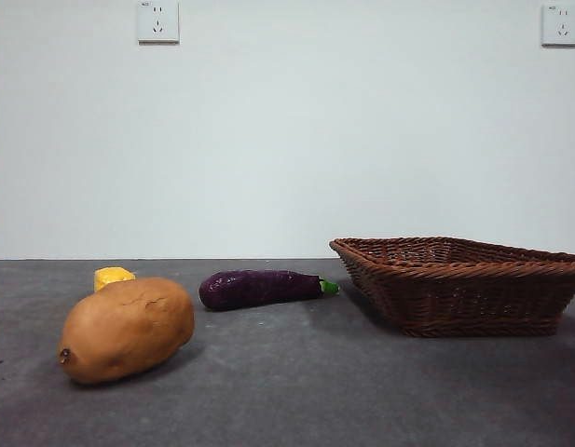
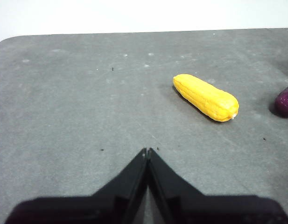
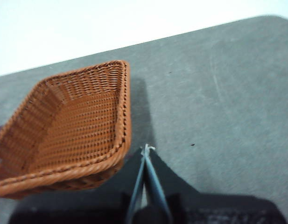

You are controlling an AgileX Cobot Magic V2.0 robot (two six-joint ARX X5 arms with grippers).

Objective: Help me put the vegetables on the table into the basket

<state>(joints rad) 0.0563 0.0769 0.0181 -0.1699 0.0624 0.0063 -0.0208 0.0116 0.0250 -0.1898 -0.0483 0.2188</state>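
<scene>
Grey worktop (image 1: 296, 391), pale wall behind. Nearest, at 8 o'clock: potato (image 1: 127, 328); beyond it, corn (image 2: 206, 97); eggplant (image 1: 259, 288) centre; basket (image 1: 459, 284) at 3 o'clock, empty. Left pincer (image 2: 147, 150) and right pincer (image 3: 146, 148) both pressed together, holding nothing. Nothing started, I judge; next, part a pincer over one vegetable.

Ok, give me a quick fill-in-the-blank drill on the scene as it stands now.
1. The basket holds ____ vegetables.
2. The left gripper has its jaws ____.
3. In the front view, the eggplant lies between the potato and the ____.
4. The yellow corn lies on the ____.

Missing words: no; shut; basket; table
</scene>
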